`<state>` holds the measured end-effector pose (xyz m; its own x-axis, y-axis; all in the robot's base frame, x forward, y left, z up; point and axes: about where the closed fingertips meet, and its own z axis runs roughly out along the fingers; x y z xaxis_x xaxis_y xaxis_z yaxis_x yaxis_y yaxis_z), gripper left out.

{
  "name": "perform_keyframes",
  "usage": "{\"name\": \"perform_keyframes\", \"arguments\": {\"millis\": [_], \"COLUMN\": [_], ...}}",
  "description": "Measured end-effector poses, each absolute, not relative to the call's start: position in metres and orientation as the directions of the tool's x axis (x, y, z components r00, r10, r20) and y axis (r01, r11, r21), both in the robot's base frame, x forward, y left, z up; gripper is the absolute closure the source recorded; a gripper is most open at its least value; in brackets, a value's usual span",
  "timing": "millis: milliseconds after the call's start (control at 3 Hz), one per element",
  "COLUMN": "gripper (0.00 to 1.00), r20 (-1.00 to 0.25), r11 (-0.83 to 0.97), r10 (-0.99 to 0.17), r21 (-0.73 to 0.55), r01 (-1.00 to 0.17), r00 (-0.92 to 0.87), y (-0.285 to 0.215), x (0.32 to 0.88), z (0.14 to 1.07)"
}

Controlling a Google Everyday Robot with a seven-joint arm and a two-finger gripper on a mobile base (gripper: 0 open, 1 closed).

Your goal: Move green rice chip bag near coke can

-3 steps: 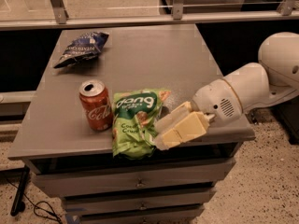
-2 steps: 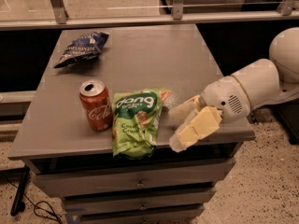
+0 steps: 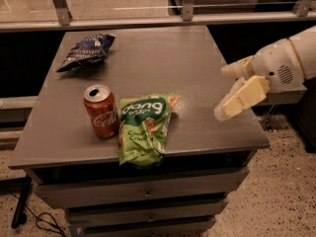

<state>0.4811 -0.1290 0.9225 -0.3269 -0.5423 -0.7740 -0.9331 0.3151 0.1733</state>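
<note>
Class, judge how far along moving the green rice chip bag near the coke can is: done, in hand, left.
Done: the green rice chip bag lies right beside the coke can on the table. In hand: nothing; the hand hangs open and empty over the table near its right edge. Left: apparently nothing.

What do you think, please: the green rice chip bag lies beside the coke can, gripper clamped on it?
No clamp: in the camera view the gripper hangs open at the table's edge, apart from the green rice chip bag beside the coke can.

End effector (image 3: 222,94) over right edge; bare tabletop (image 3: 197,78) between it and green bag (image 3: 144,130).
</note>
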Motion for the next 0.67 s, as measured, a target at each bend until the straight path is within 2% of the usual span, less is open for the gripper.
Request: {"name": "perform_keyframes", "arguments": {"millis": [333, 667], "gripper": [0.00, 0.00], "r20": [-0.814, -0.822], "r11": [0.392, 0.401], "r10": [-0.543, -0.541], "r21": [-0.031, -0.066], "r01": [-0.920, -0.914], "r00": [-0.205, -0.178], "y": [-0.162, -0.164], "x": [0.521, 0.528], "z": [0.961, 0.972]}}
